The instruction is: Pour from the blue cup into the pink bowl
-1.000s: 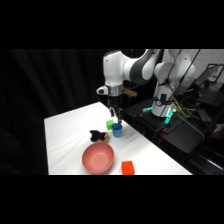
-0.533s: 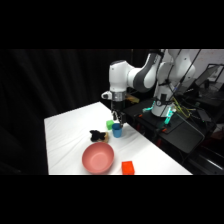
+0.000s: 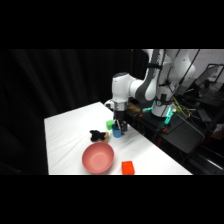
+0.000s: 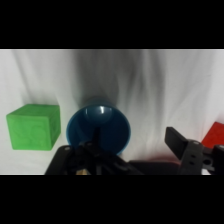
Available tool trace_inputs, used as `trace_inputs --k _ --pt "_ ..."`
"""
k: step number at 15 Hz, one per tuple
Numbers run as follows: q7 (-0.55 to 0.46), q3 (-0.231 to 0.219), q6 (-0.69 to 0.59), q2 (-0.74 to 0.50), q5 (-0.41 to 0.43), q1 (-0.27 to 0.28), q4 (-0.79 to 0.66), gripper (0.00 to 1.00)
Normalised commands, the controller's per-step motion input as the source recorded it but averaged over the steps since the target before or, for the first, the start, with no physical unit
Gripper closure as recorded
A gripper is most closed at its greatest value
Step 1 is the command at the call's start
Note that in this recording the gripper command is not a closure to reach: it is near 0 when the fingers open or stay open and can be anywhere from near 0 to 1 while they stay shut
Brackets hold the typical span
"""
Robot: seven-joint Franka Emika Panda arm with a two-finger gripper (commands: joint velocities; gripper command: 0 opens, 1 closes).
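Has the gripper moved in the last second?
Yes. In the side view the gripper has come down toward the blue cup, which stands beside the green cube.

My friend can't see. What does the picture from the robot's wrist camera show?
A blue cup seen from above stands upright on a white table, with the robot's gripper just over it. A green cube sits beside the cup.
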Motion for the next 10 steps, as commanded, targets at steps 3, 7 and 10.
trace_inputs --k 3,7,10 --pt "0.04 0.074 0.19 0.22 -0.001 -0.041 0.11 0.0" --pt "0.11 0.01 0.16 0.14 -0.092 -0.008 0.1 1.0" --pt "0.17 -0.053 0.12 0.04 -0.152 0.05 0.05 1.0"
